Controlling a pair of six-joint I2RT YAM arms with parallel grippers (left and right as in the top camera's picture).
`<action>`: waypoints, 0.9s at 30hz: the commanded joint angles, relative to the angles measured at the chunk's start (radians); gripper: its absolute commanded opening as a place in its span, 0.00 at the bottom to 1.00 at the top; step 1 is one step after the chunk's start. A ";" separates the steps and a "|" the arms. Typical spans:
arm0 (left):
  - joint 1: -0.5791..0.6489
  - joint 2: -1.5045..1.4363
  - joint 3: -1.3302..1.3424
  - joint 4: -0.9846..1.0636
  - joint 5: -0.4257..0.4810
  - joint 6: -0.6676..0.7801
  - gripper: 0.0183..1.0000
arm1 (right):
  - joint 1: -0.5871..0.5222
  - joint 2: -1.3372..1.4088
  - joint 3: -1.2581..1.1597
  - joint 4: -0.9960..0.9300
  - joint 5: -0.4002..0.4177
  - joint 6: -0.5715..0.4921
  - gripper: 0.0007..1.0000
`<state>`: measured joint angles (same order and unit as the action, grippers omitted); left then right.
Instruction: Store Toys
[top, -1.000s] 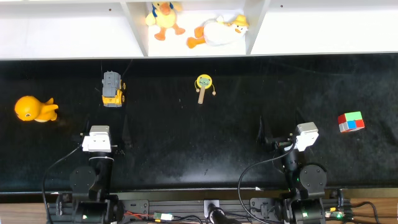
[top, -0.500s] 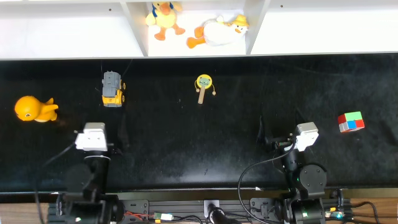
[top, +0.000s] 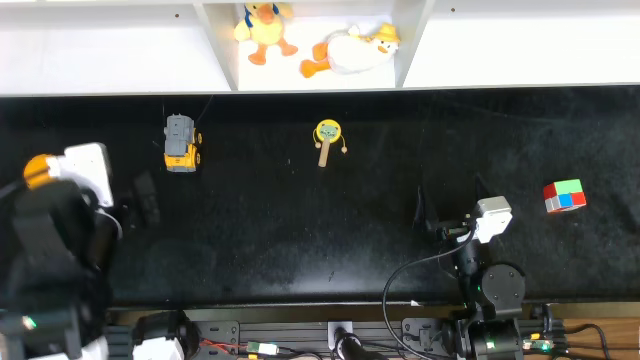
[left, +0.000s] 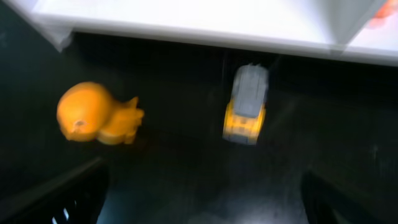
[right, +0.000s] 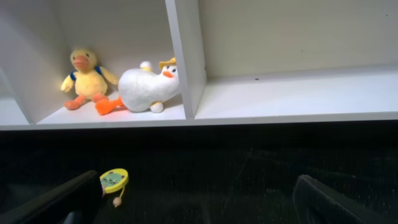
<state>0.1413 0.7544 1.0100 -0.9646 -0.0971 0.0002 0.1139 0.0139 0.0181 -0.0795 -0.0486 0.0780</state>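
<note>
- Top view: the orange duck (top: 36, 170) sits at the far left end of the black table (top: 300, 240), half hidden behind the lifted left arm (top: 45, 240), which is plainly the nearer arm.
- The toy truck (top: 180, 143) stands to the duck's right, its long axis pointing at the white shelf (top: 100, 50).
- A small drum rattle (top: 327, 140) lies mid-table with its handle toward the arms. A coloured cube (top: 564, 196) rests far right, closest to the right arm (top: 488, 280).
- A yellow plush duck (top: 264, 28) and a white plush goose (top: 350, 50) already lie in the shelf's middle compartment.
- Left wrist view: the left gripper (left: 202, 173) hangs above the table, jaws spread wide with nothing between them.
- The orange duck lies ahead and off toward one finger, not centred in the gap. The truck lies farther ahead, toward the other finger.
- The duck looks smooth and bulbous, probably plastic or rubber, so I judge the jaws need centring over its round body before closing. The truck is hard and boxy, grey over yellow.
- Right wrist view: the right gripper (right: 196, 180) faces the shelf, jaws wide apart and empty, with the rattle's round head just beside one finger.
- The two plush toys look soft and fuzzy against the flat, smooth shelf panels.
</note>
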 joint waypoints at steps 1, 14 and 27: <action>0.148 0.191 0.187 -0.067 0.066 0.129 0.99 | 0.005 -0.010 -0.013 0.006 -0.006 0.005 0.99; 0.628 0.375 0.214 0.006 0.333 0.560 1.00 | 0.005 -0.010 -0.013 0.006 -0.006 0.005 1.00; 0.729 0.500 0.162 0.164 0.353 0.572 1.00 | 0.005 -0.010 -0.013 0.006 -0.006 0.005 1.00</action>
<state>0.8658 1.2007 1.1988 -0.8471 0.2260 0.5518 0.1139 0.0139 0.0181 -0.0792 -0.0483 0.0780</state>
